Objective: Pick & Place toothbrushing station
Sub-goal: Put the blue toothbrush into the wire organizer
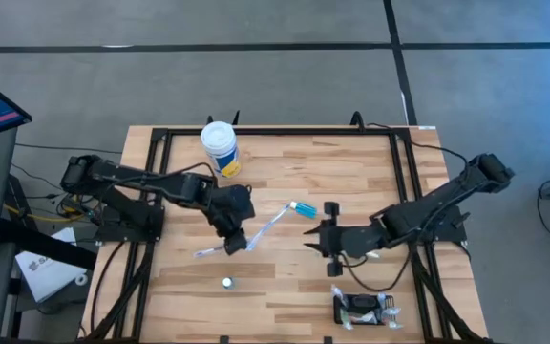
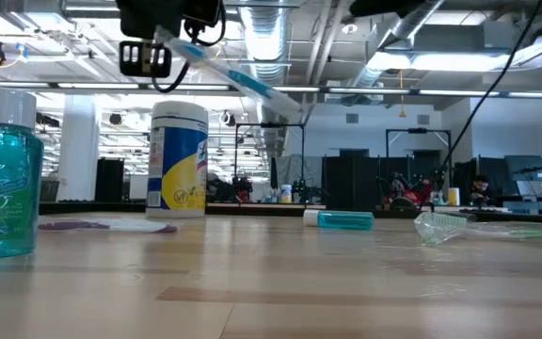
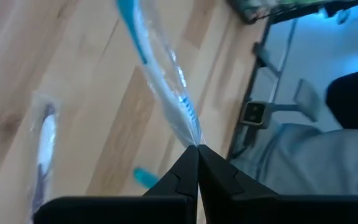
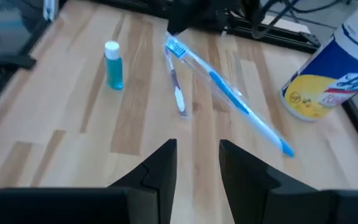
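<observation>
1. The left hand (image 1: pixel 235 241) is pressed together on one end of a wrapped blue-and-white toothbrush (image 1: pixel 273 219) and holds it in the air above the middle of the tabletop (image 1: pixel 351 172); in the low view the toothbrush (image 2: pixel 229 71) hangs slanted, well clear of the wood.
2. The right hand (image 1: pixel 319 239) waits near the middle of the tabletop with its fingers spread and nothing between them.
3. The toothbrushing station (image 1: pixel 363 309), a small black holder, sits at the tabletop's near right edge, well apart from both hands. It looks as if several clear-wrapped things have been set on it already, though this is hard to tell.
4. Still lying loose: a second wrapped toothbrush (image 1: pixel 208 252) beside the left hand, a small blue tube (image 1: pixel 305 208) near the centre, and a small bottle (image 1: pixel 227 283) with a white cap.
5. The yellow-and-blue tub (image 1: pixel 221 148) stands at the far side.
6. Judged from this, the task is already under way: one toothbrush lifted, its delivery and the rest left to do.
</observation>
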Action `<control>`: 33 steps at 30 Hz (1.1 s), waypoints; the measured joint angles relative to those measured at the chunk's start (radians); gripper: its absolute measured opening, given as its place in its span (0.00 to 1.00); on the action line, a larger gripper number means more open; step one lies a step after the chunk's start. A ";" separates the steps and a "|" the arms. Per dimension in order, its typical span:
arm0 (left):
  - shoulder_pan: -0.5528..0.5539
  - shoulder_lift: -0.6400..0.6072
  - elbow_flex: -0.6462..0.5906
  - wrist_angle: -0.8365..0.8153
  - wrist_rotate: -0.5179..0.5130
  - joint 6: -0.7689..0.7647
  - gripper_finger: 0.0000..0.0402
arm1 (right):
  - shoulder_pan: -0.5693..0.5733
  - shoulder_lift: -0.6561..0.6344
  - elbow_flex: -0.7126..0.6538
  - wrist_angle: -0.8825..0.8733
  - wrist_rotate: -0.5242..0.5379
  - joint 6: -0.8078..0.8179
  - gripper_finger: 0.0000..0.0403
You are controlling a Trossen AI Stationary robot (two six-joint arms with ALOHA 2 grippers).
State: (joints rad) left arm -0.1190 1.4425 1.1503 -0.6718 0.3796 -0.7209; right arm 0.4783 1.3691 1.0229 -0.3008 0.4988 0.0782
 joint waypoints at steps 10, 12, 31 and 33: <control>0.007 0.000 0.000 0.061 0.046 0.001 0.00 | -0.047 0.141 0.120 -0.029 0.033 -0.161 0.27; 0.007 0.000 0.000 0.069 0.047 0.001 0.00 | -0.053 0.162 0.132 -0.029 0.034 -0.168 0.27; 0.007 0.001 0.000 0.088 0.046 0.005 0.00 | -0.055 0.228 0.183 0.069 0.022 -0.345 0.27; 0.007 0.001 0.000 0.091 0.046 0.005 0.00 | -0.054 0.245 0.183 0.083 0.018 -0.366 0.27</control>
State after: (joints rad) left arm -0.1116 1.4433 1.1503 -0.5809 0.4252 -0.7158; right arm 0.4240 1.6144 1.2058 -0.2182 0.5166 -0.2874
